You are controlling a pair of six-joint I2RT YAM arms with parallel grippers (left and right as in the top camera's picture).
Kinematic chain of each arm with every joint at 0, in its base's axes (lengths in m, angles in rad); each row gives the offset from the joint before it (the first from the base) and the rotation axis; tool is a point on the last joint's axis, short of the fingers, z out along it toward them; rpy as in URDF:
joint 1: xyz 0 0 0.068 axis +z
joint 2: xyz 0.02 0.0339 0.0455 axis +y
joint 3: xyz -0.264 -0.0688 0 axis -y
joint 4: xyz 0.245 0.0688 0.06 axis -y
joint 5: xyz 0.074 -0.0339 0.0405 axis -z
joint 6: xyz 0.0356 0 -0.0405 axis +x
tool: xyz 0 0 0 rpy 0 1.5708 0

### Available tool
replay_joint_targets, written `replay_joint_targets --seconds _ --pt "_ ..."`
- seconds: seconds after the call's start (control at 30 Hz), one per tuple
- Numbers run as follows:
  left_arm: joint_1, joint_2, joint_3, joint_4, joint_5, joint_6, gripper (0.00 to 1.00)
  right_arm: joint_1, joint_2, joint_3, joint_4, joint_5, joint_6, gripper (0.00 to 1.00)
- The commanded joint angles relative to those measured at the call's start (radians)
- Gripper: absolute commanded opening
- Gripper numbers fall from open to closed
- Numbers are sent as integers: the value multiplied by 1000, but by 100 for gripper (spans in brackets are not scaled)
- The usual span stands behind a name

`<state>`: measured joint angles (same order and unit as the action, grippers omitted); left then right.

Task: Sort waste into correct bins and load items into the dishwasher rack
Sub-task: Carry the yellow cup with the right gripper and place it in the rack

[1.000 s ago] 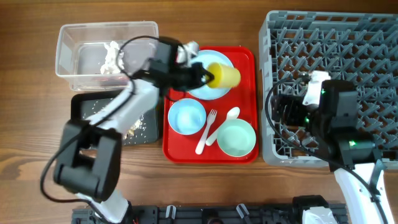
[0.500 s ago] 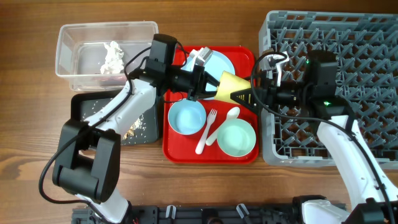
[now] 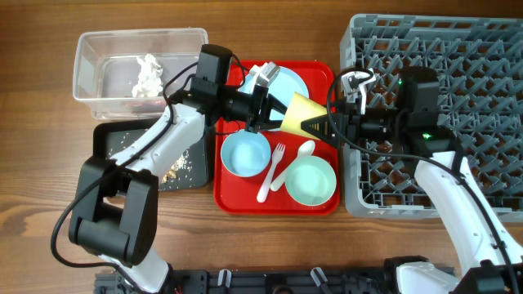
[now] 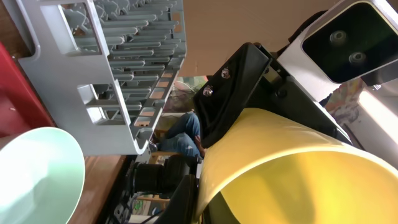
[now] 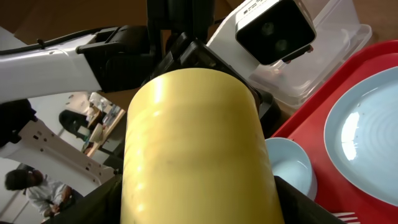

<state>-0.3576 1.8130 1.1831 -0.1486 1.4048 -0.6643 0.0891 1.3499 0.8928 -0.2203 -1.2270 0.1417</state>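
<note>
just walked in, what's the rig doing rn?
Mid-handover: the left gripper holds the yellow cup tilted above the red tray, and the right gripper sits around the cup's other end; whether it has clamped, I can't tell. The plate, pale blue bowl, mint-green bowl, fork and spoon lie on the tray, none in the dishwasher rack yet.

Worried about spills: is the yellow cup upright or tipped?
Tipped: yellow cup lies sideways between left gripper and right gripper.

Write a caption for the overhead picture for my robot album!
Left fingers hold the small yellow plastic cup above the red plastic tray, right fingers straddling its other end.
</note>
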Motion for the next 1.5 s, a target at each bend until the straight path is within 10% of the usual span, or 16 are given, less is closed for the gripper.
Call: replay_joint_targets --seconds 0.0,0.27,0.37,0.67,0.97,1.47 --pt "3 -3 6 3 -3 -7 4 4 6 15 2 -27 -8 56" --pt "3 -3 6 -19 -229 130 36 3 6 15 -61 180 27 31" --pt "16 -9 6 -243 -574 256 43 2 -4 24 -175 389 16 31" --pt "109 -333 6 -627 -1109 399 52 -243 -10 544 -935 942 19 25" --pt "109 -368 6 -627 -1112 399 52 -639 320 918 -1278 1214 18 22" --pt "109 -368 6 -627 -1111 399 53 -820 594 890 -1231 1324 123 22"
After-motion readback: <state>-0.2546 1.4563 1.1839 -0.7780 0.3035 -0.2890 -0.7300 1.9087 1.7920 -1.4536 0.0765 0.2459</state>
